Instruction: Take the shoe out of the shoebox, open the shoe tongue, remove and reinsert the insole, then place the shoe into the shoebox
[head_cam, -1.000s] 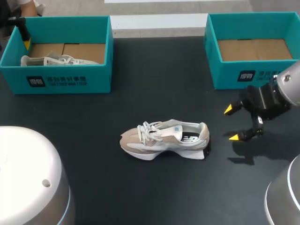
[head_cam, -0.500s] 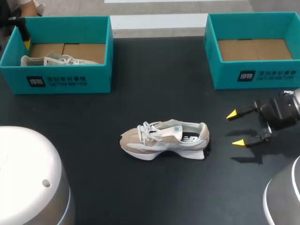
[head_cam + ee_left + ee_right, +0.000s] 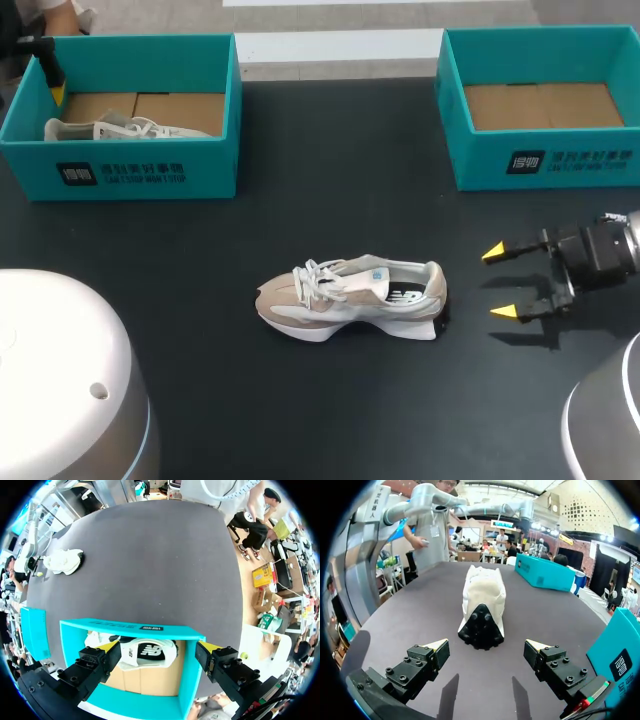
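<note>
Nearest me, my right gripper [image 3: 495, 283] hangs low over the black counter [image 3: 330, 180]. Its yellow-tipped fingers [image 3: 503, 312] are spread wide with nothing between them. It points at the heel of the shoe [image 3: 350, 298] and sits near it, not touching.

In the right wrist view the shoe [image 3: 482, 605] is straight ahead of the right gripper [image 3: 486, 646], black heel patch facing me, and both fingers are clear of it.

The shoe stands on its sole at mid-counter, outside both boxes, toe toward my left. It's beige and white, laces loose, with a small blue tag on the tongue and a logo on the insole, which I'm not reading off.

Further back on my right is the right shoebox [image 3: 540, 150], teal, showing only its brown cardboard floor. There's a dark label with white print on its front wall.

Far left is the left shoebox [image 3: 130, 170], with the same kind of label. A second shoe [image 3: 120, 128] lies inside it.

My left gripper [image 3: 159, 647] is above that box, fingers wide apart and holding nothing. The second shoe [image 3: 145, 655] is below and between them, inside the box wall [image 3: 130, 627].
</note>
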Tool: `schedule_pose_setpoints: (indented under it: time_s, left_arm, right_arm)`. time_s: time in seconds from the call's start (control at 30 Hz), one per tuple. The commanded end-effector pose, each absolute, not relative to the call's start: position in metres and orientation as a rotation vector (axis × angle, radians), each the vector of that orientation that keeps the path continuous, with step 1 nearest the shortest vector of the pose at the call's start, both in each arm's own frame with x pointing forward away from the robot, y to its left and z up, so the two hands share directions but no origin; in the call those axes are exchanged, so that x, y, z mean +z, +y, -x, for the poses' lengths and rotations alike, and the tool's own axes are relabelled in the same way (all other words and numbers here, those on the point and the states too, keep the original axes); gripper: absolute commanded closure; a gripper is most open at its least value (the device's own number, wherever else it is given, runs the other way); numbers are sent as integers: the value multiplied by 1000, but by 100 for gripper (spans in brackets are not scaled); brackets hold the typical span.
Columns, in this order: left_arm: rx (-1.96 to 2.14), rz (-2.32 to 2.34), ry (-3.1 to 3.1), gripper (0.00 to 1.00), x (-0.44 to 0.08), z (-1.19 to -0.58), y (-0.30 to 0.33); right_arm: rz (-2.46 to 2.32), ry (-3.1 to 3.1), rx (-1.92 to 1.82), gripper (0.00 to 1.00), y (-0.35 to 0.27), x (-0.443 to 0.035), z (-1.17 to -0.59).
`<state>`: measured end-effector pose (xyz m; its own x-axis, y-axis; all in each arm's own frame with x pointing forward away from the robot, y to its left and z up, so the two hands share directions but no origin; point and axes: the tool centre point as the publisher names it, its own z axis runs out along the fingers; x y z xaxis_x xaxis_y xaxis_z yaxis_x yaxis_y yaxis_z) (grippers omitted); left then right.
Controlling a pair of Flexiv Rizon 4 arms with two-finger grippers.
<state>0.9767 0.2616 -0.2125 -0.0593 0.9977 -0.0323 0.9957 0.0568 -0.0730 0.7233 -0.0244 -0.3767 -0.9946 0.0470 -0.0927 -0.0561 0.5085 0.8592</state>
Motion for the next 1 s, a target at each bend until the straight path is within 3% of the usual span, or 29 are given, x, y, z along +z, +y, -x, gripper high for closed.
schedule_pose_setpoints:
  time_s: [0.03, 1.0]
  left_arm:
    - [115, 2138, -2263, 0, -212, -976, 262]
    - [115, 2138, -2263, 0, -212, -976, 262]
  right_arm:
    - [7, 2640, 1501, 0, -24, -375, -723]
    - [-91, 2589, 1555, 0, 15, -395, -738]
